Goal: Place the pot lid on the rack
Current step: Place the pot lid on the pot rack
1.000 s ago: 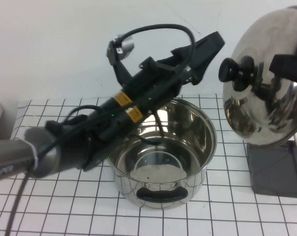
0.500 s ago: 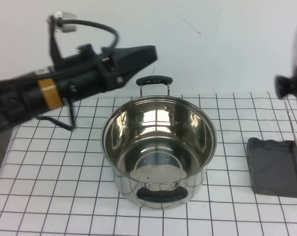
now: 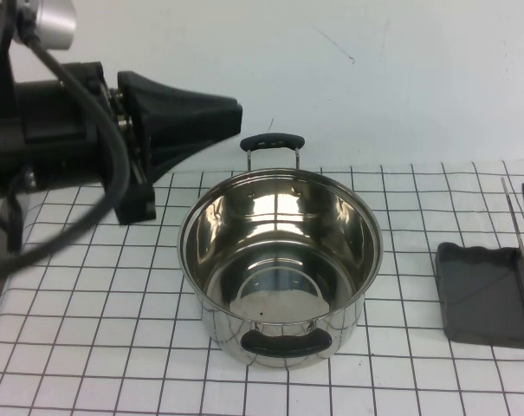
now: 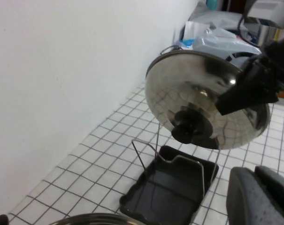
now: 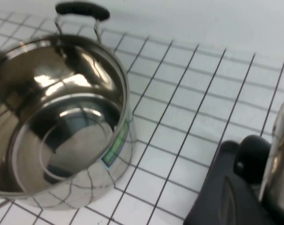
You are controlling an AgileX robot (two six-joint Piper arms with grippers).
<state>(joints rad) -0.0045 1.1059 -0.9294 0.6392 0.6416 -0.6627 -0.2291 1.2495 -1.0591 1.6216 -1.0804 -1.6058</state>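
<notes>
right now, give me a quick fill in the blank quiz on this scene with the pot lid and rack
1. The right gripper holds the pot lid above the ____.
2. The knob on the lid is coloured ____.
3. The left gripper hangs beside the open steel ____.
4. The rack is ____: nothing rests in it yet.

Missing words: rack; black; pot; empty

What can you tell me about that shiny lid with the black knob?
The pot lid is a round, domed, mirror-bright steel disc with a black knob at its centre. It hangs tilted almost on edge above the dark rack, not touching it, gripped at its rim by the right gripper. The left gripper stays beside the pot.
</notes>
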